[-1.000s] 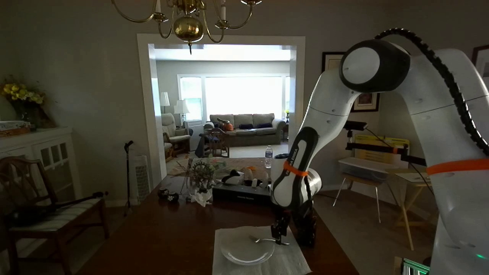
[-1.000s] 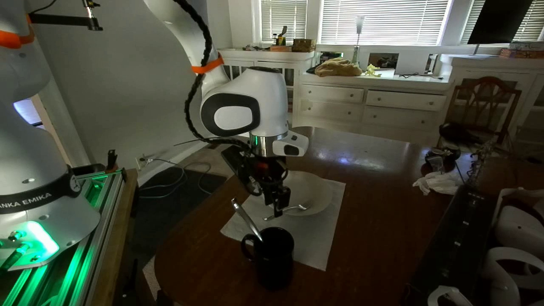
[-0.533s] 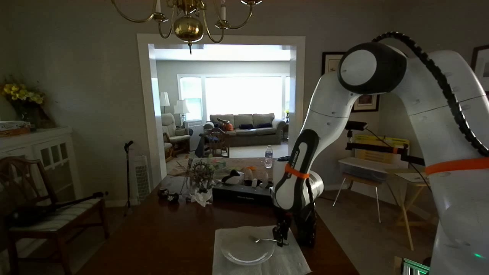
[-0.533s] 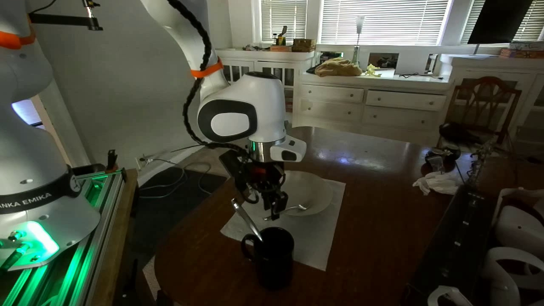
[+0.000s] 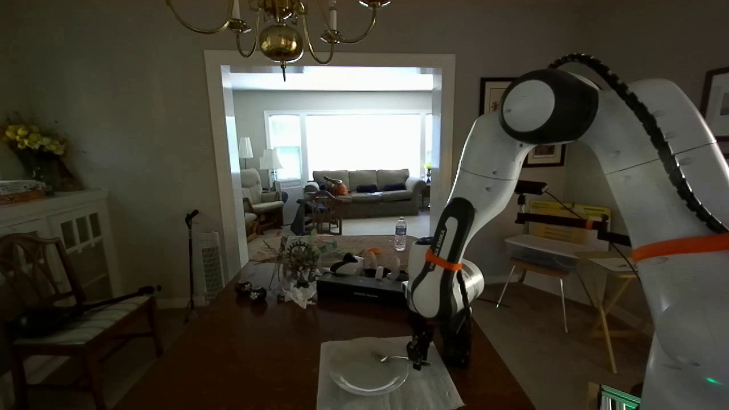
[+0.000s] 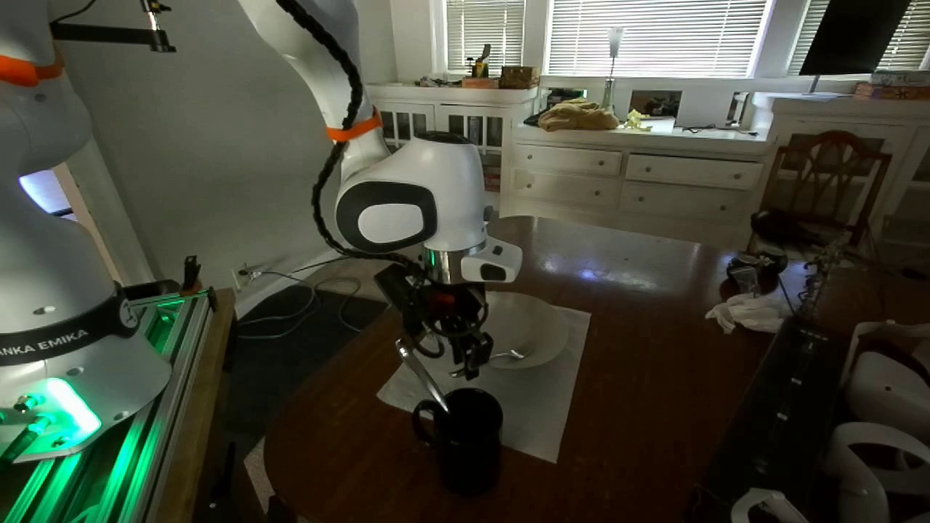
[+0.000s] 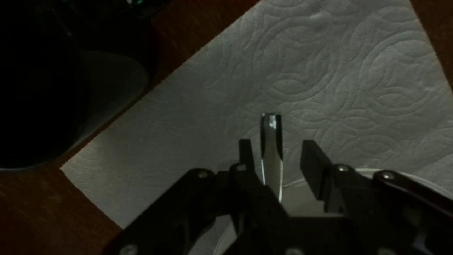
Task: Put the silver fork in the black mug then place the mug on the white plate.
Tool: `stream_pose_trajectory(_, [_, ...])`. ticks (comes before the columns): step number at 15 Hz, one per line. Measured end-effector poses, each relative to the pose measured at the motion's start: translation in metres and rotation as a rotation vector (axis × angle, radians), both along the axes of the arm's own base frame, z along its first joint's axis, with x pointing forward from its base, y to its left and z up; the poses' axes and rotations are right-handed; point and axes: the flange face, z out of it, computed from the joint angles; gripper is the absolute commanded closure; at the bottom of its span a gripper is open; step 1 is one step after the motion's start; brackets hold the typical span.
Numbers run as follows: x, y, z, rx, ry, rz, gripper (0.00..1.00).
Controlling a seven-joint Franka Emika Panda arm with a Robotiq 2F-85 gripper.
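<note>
The silver fork (image 5: 390,359) lies with its tines on the white plate (image 5: 369,390) and its handle out over a paper towel. In the wrist view the fork handle (image 7: 271,141) lies between the fingers of my gripper (image 7: 276,146). The fingers are open, with a gap on each side of the handle. In both exterior views my gripper (image 5: 418,364) (image 6: 472,370) is low over the handle end. The black mug (image 6: 471,443) stands upright on the table beside the towel. In the wrist view the mug (image 7: 35,88) is a dark shape at the left.
Another silvery utensil (image 6: 421,374) leans in the mug, its handle sticking out. The paper towel (image 6: 545,428) lies under the plate. A long black box (image 5: 361,289), white objects (image 6: 883,392) and a plant (image 5: 302,259) stand further along the table (image 6: 625,421).
The arm has come down a little, and the gripper has moved slightly lower toward the fork's handle end. The fork, plate and mug have not visibly moved.
</note>
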Motion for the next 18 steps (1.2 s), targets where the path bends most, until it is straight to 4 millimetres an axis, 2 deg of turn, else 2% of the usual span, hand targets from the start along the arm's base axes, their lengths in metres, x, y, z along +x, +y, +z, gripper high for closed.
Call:
stream_pose_trajectory(6, [-0.002,-0.002,-0.007,-0.002,-0.014,0.014,0.73])
stream_pose_trajectory(7, [-0.001,-0.003,-0.008,-0.004,-0.023,0.018,0.94])
stream_pose_trajectory(8, [-0.001,-0.003,-0.008,-0.006,-0.032,0.022,0.94])
stream_pose_trajectory(9, [-0.001,-0.004,-0.009,-0.008,-0.043,0.026,0.99])
stream_pose_trajectory(11, [0.0,-0.004,-0.01,-0.012,-0.064,0.033,0.96])
stream_pose_trajectory(18, [0.001,-0.001,-0.006,-0.021,-0.087,0.057,0.96])
